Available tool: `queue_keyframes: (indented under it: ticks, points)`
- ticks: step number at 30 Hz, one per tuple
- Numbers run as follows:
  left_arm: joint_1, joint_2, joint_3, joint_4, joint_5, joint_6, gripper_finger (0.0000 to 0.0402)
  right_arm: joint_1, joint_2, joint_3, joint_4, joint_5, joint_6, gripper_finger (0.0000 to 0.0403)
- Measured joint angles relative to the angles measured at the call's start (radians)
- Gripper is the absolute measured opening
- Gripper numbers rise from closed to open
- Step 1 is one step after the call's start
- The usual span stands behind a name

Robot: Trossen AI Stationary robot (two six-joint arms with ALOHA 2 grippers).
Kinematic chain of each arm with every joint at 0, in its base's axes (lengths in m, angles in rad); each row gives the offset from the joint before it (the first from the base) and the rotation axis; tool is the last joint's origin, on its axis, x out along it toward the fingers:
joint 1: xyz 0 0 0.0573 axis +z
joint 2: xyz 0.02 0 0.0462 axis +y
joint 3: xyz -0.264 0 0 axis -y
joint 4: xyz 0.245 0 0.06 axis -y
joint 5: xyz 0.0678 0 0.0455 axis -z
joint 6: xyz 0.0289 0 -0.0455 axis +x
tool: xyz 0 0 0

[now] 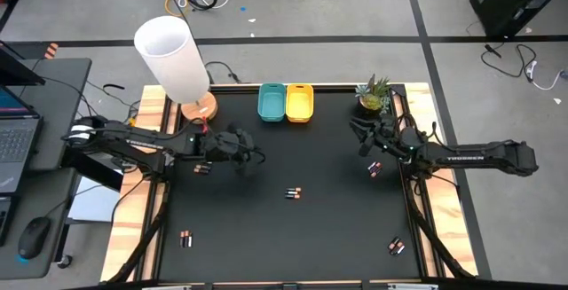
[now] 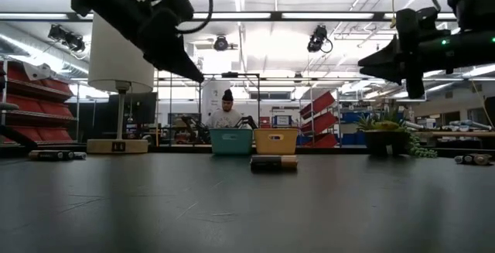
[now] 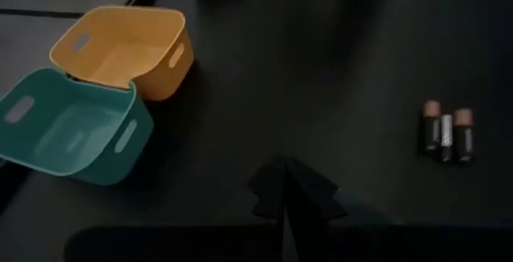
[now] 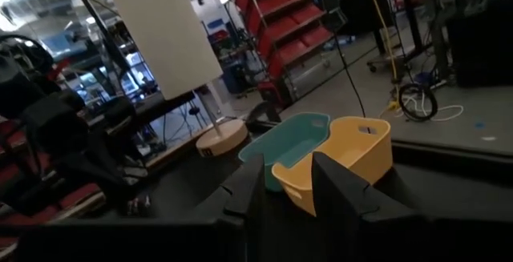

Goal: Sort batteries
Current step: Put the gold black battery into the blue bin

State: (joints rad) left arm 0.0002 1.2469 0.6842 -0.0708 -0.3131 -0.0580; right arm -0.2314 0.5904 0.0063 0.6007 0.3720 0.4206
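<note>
Batteries (image 3: 447, 135) on mat, beyond closed fingers (image 3: 282, 188)

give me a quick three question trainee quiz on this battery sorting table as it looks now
1. True or false: the teal bin and the yellow bin stand side by side at the far edge of the table.
2. Which fingers are shut with nothing between them? A) left gripper B) right gripper
3. Fill in: in the left wrist view, the battery cluster at mid-table holds ___ cells lying side by side.

Key: 1 true; 2 A; 3 three
</note>
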Motion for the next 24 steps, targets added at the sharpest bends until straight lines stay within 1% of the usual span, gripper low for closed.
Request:
queue_keyframes:
  ticks: [4, 7, 11, 13, 15, 18, 20, 24]
  points:
    - [0.0, 0.026, 0.0, 0.027, -0.033, 0.023, 0.0045, 0.0, 0.084, 0.0, 0.094, -0.014, -0.002, 0.0093]
    - [0.0, 0.049, 0.0, 0.057, -0.024, -0.022, 0.0074, 0.0, 0.141, 0.003, 0.15, -0.047, -0.029, 0.0092]
    - [-0.009, 0.074, 0.0, 0.042, 0.091, -0.109, 0.0121, 0.0, 0.205, 0.036, 0.154, -0.094, -0.043, 0.0092]
    - [-0.026, 0.085, 0.0, 0.03, 0.14, -0.129, 0.0141, 0.0, 0.243, 0.057, 0.154, -0.104, -0.058, 0.0092]
    - [-0.042, 0.094, 0.0, 0.033, 0.152, -0.117, 0.0155, 0.0, 0.28, 0.08, 0.155, -0.105, -0.084, 0.0092]
    - [-0.048, 0.109, 0.0, 0.065, 0.116, -0.104, 0.0162, 0.0, 0.336, 0.118, 0.154, -0.104, -0.113, 0.0093]
    - [-0.047, 0.123, 0.0, 0.125, 0.098, -0.104, 0.0163, 0.002, 0.372, 0.141, 0.155, -0.106, -0.114, 0.0093]
    - [-0.048, 0.182, 0.0, 0.242, 0.126, -0.051, 0.0163, 0.022, 0.435, 0.166, 0.155, -0.112, -0.069, 0.0091]
